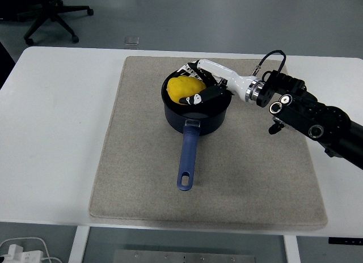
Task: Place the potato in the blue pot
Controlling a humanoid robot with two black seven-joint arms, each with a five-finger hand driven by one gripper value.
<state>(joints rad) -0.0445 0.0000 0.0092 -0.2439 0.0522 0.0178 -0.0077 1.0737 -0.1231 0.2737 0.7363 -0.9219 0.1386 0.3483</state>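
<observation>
A dark blue metal pot [195,113] with a long blue handle [187,158] sits on a beige rectangular fabric mat [142,161] that covers the middle of the white table [51,132]. The handle points toward 6 o'clock, ending in an oval hanging hole. The lumpy yellow potato [184,89] lies within the pot's rim, toward the 10 o'clock side of the opening. The right hand [199,86], black and white, reaches in from 3 o'clock over the pot and has its fingers curled around the potato, a dark finger [199,96] pressed along the potato's near side and others wrapping its far side. Whether the potato rests on the pot's bottom cannot be told. The black right arm [312,118] runs off toward the right edge. A black office chair [48,13] stands on the grey floor at 11 o'clock beyond the table.
</observation>
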